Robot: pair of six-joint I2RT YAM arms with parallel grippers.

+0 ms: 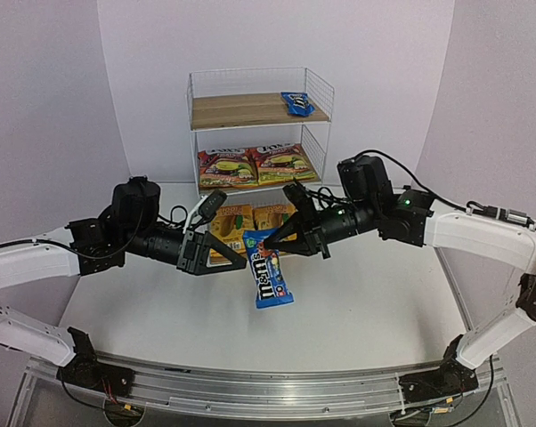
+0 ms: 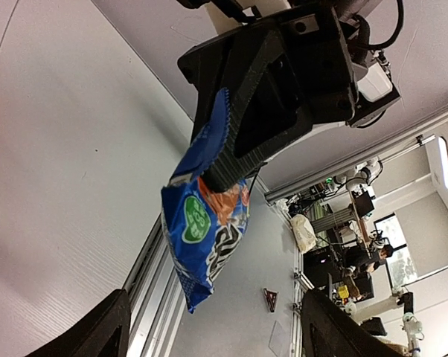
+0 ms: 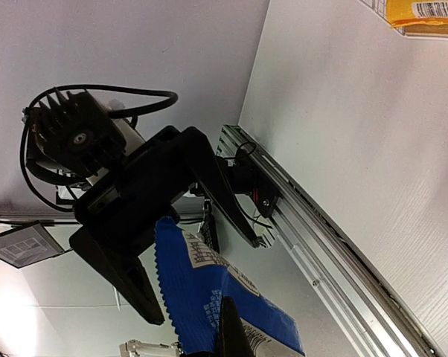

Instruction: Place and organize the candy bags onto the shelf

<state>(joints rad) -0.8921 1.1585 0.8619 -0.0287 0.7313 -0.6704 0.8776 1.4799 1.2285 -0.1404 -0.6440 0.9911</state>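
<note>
A small blue candy bag (image 1: pixel 271 277) hangs above the table with my right gripper (image 1: pixel 281 240) shut on its top edge. The left wrist view shows that bag (image 2: pixel 205 238) dangling from the right gripper (image 2: pixel 218 172), just ahead of my left gripper (image 2: pixel 216 335), whose fingers stand wide apart and touch nothing. In the right wrist view the blue bag (image 3: pixel 209 294) is pinched at my right gripper (image 3: pixel 222 336). The shelf (image 1: pixel 241 111) holds another blue packet (image 1: pixel 297 104) on the top board, two red-pink bags (image 1: pixel 226 166) on the middle board and two yellow-orange bags (image 1: pixel 232 222) at the bottom.
The two arms meet nose to nose in front of the shelf, over the white table (image 1: pixel 366 302). An aluminium rail (image 1: pixel 250 391) runs along the near edge. A corner of a yellow-orange bag (image 3: pixel 425 15) shows in the right wrist view.
</note>
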